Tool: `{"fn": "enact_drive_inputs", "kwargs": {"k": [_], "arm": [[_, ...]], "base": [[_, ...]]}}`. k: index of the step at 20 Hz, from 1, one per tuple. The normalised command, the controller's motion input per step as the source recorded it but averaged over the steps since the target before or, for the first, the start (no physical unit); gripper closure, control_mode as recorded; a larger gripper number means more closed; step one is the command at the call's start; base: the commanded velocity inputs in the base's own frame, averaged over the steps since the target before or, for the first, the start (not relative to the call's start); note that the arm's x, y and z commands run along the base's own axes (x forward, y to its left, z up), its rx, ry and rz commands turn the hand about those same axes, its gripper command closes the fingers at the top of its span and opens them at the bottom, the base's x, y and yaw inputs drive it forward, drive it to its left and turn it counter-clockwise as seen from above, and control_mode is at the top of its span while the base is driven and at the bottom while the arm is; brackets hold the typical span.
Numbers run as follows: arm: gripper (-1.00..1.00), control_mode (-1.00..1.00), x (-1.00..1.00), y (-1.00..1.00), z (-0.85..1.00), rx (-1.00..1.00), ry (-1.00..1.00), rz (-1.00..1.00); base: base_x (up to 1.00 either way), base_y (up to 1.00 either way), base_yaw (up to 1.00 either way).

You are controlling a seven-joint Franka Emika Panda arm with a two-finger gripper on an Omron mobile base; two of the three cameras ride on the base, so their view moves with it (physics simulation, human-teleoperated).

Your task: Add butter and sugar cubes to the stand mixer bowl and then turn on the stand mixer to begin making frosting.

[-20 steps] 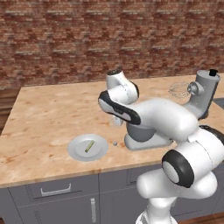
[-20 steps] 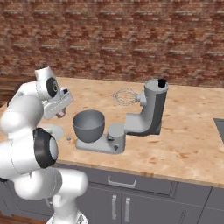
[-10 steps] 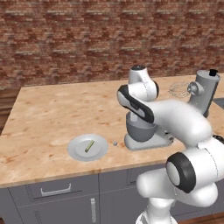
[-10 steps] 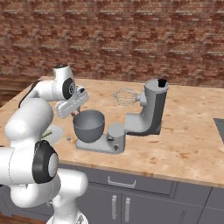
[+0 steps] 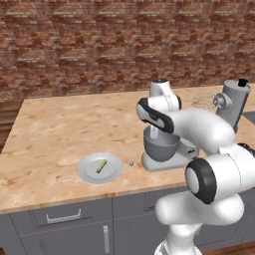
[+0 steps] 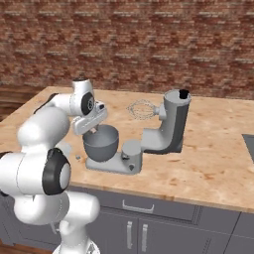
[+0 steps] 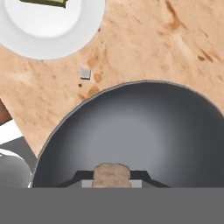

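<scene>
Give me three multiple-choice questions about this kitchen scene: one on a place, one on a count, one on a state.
1. Where is the butter stick? A: on the plate. B: in the stand mixer bowl. C: on the floor.
2. How many loose sugar cubes lie on the counter beside the plate? A: none. B: one. C: three.
3. How is the wire whisk? A: lowered into the bowl. B: raised clear of the bowl. C: lying on the counter.
Answers: 1 A, the olive stick lies on the plate. 2 B, a single cube sits between plate and bowl. 3 B, it is higher than the bowl's rim, off to the side.
</scene>
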Motion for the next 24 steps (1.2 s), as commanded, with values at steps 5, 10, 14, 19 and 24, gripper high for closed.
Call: {"fn": "enact_drive_inputs", "kwargs": {"k": [5,10,14,19,24], "arm": [[1.0,-1.0,0.23,-0.21,-0.3,0.0,0.07,-0.04],[1.0,-1.0,0.02,-0.14,-0.35,0.0,0.02,0.0],[1.0,-1.0,0.0,-0.04,-0.37,0.0,0.0,0.0],[-1.0,-1.0,0.0,-0.01,-0.12,0.01,0.01,0.0],[-1.0,-1.0,-0.02,0.0,0.11,0.06,0.0,0.0]], "base": [[0.0,0.0,0.0],[0.0,0.0,0.0],[0.0,0.0,0.0],[0.0,0.0,0.0],[0.0,0.0,0.0]]}}
